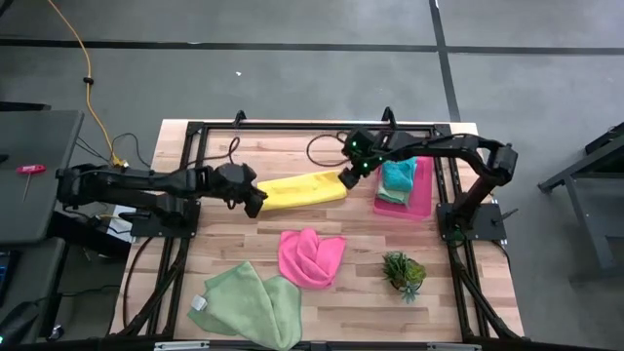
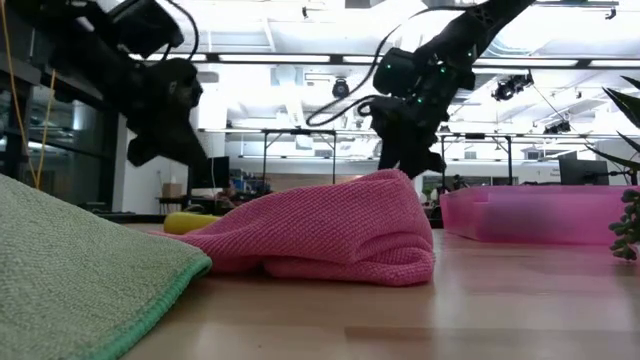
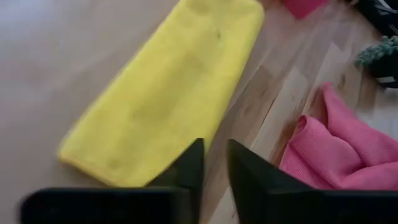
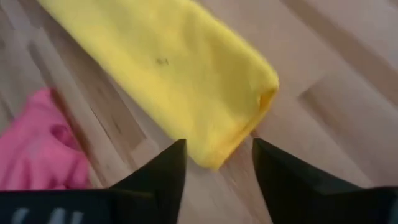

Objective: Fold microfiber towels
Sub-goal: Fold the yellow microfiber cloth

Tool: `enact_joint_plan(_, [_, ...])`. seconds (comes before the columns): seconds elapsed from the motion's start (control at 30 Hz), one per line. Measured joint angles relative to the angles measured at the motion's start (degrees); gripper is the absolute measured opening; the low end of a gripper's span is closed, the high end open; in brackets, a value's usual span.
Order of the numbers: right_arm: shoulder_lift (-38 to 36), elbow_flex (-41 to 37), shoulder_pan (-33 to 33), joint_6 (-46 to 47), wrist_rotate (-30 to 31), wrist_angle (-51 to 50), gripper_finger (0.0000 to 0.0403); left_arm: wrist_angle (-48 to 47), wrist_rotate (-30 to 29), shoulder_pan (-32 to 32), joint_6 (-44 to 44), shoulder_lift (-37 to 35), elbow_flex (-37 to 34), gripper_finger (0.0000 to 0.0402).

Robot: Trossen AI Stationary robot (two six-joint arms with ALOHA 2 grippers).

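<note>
A yellow microfiber towel (image 1: 300, 189), folded into a long strip, lies flat on the table between my two grippers. My left gripper (image 1: 259, 204) hovers over the strip's left end (image 3: 106, 155), fingers a narrow gap apart with bare wood showing between them. My right gripper (image 4: 217, 155) hangs open above the right end (image 4: 249, 106), which shows beyond its fingertips. A hot pink towel (image 1: 310, 255) lies crumpled near the table's middle. Pale green towels (image 1: 249, 302) lie bunched at the near left. A teal towel (image 1: 398, 175) rests in the pink tray (image 1: 421, 200).
A small spiky green plant (image 1: 403, 273) stands at the near right. The pink tray sits at the far right, close to my right arm. Black frame rails (image 1: 195, 132) run along the table's edges. Bare wood (image 1: 234, 239) lies between the yellow strip and the green towels.
</note>
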Motion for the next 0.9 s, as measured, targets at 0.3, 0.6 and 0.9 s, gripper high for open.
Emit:
enact_joint_plan(0.3, [0.14, -7.57, 2.89, 9.07, 2.07, 12.14, 0.0017, 9.46, -8.22, -3.34, -10.65, 1.70, -7.25, 0.0003])
enact_joint_plan(0.6, [4.00, -8.73, 2.89, 15.45, 3.51, 18.56, 0.0006, 11.50, -6.59, -0.79, -8.89, 7.26, -9.23, 0.0001])
enact_joint_plan(0.9, [5.64, -8.73, 4.16, 18.38, 8.57, 18.21, 0.0001, 16.05, -8.67, 1.33, -4.75, 14.14, -9.38, 0.0000])
